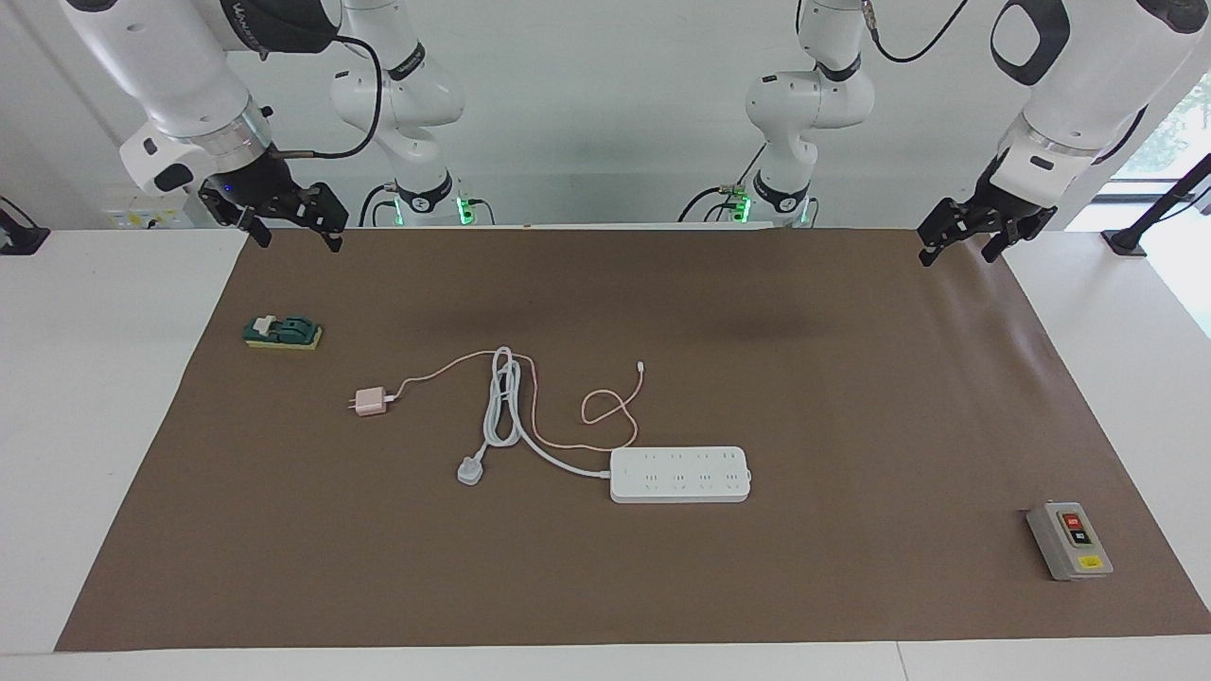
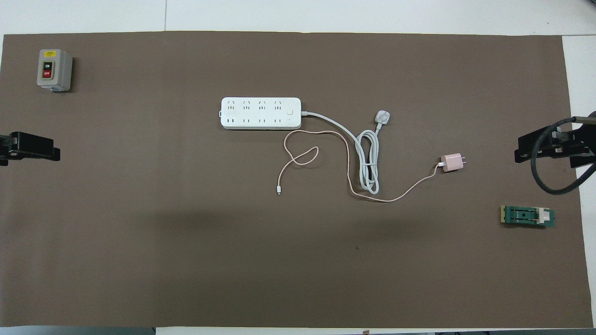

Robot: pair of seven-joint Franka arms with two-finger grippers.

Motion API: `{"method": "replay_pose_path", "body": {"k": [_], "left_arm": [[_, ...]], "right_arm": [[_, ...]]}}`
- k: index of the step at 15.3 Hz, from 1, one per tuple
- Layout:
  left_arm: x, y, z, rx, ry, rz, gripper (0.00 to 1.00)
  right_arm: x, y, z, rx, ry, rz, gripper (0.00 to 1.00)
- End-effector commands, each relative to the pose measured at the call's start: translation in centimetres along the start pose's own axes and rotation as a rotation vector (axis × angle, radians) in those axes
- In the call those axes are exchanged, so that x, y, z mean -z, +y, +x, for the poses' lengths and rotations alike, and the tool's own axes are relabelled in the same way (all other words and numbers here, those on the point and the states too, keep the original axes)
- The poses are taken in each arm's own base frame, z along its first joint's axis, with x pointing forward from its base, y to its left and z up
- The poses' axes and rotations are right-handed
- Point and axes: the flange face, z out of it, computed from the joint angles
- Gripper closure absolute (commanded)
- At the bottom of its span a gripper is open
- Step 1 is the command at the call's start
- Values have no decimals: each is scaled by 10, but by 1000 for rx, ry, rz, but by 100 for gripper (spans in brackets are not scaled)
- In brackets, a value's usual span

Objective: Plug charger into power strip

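Centrally on the brown paper mat (image 1: 851, 426) that covers most of the white tabletop (image 1: 104, 426) lies the long flat white power strip (image 1: 680, 474), sockets up, nothing plugged into it. Its thick white cord (image 1: 503, 402) runs toward the right arm's end in a folded bundle and ends in a grey-white three-pin plug (image 1: 470, 469). The small pale pink cube-shaped charger (image 1: 370, 402) lies on its side on the mat, apart from the strip, toward the right arm's end; its thin pink cable (image 1: 605, 409) loops across the white cord to a free end nearer the robots than the strip.

A green and yellow block (image 1: 283, 332) sits near the right arm's edge, and a grey box with red and black buttons (image 1: 1069, 539) near the corner at the left arm's end, farthest from the robots.

Both arms wait: the right gripper (image 1: 291, 227) and the left gripper (image 1: 965, 241) hang about halfway along the mat's two short ends, fingers spread and holding nothing.
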Motion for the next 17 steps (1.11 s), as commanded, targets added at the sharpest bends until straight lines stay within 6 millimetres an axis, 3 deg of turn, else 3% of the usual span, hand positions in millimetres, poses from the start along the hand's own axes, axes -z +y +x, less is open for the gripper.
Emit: {"method": "replay_pose_path", "body": {"k": [1, 3, 6, 10, 14, 17], "left_arm": [[5, 1, -1, -11, 29, 6, 0], [3, -2, 0, -7, 34, -9, 0], [0, 11, -2, 18, 28, -197, 0], [-7, 61, 9, 15, 59, -445, 0], [-45, 83, 41, -10, 44, -750, 0], [-72, 101, 57, -15, 39, -966, 0]], "right_arm": [[3, 6, 2, 21, -13, 2, 0], [6, 3, 3, 25, 5, 8, 0], [1, 5, -4, 14, -10, -6, 0], [1, 7, -4, 11, -11, -2, 0], [1, 19, 4, -36, 37, 18, 0], [-11, 14, 10, -338, 50, 76, 0]]}}
